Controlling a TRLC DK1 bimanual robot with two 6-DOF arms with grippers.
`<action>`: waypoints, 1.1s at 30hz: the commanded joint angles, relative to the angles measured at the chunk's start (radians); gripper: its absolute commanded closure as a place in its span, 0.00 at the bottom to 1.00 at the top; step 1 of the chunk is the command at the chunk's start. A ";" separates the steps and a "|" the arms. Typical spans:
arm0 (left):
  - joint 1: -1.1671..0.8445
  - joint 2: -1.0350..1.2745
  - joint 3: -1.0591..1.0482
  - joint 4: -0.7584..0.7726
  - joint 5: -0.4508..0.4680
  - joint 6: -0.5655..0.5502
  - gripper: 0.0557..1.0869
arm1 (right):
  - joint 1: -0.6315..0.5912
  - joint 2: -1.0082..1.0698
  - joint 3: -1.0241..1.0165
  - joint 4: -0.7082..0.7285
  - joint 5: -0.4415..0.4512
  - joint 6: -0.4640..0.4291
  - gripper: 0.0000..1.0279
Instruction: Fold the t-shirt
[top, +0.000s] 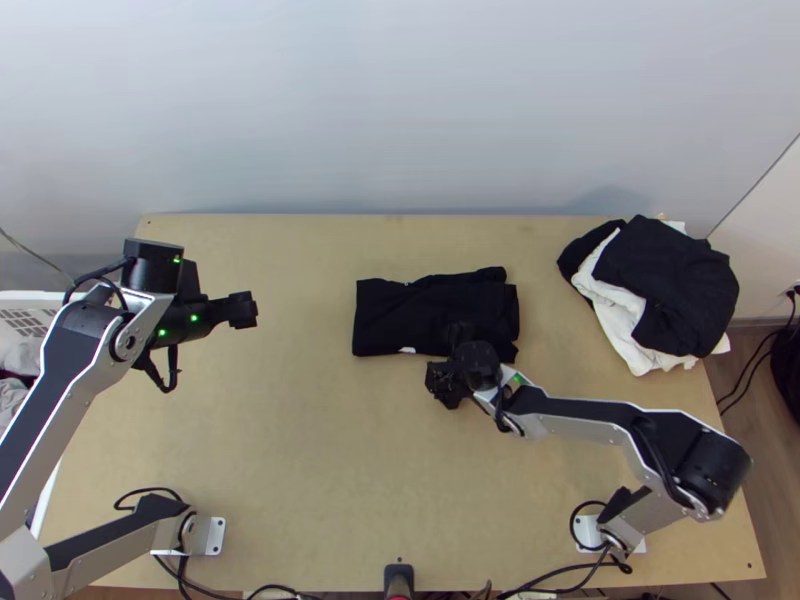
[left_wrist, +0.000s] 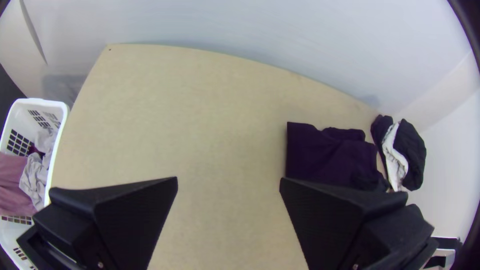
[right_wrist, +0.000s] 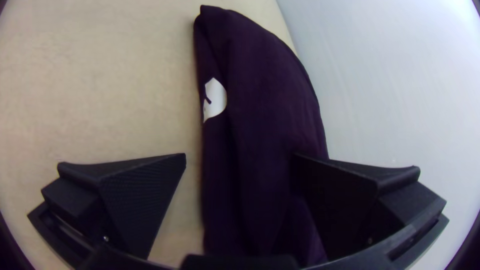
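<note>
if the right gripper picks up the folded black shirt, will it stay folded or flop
The shirt will probably flop: it's soft, creased cloth. Its layers may slip open, since they look loosely stacked. Rolling seems unlikely, as it lies flat.

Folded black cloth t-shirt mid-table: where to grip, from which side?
I'd take the left short edge of the t-shirt, coming in low from the left: it lies straight and flat beside bare wooden table, whereas the right end looks uneven.
</note>
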 joint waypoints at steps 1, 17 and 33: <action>0.009 -0.001 -0.010 0.009 0.003 0.008 0.04 | -0.035 0.079 0.041 0.057 0.007 -0.038 0.04; 0.015 0.004 -0.013 0.014 0.007 0.015 0.04 | -0.093 0.225 0.195 0.063 0.020 -0.051 0.97; -0.016 0.033 0.031 0.012 0.007 0.020 0.04 | -0.170 -0.126 0.377 -0.210 0.103 0.246 0.97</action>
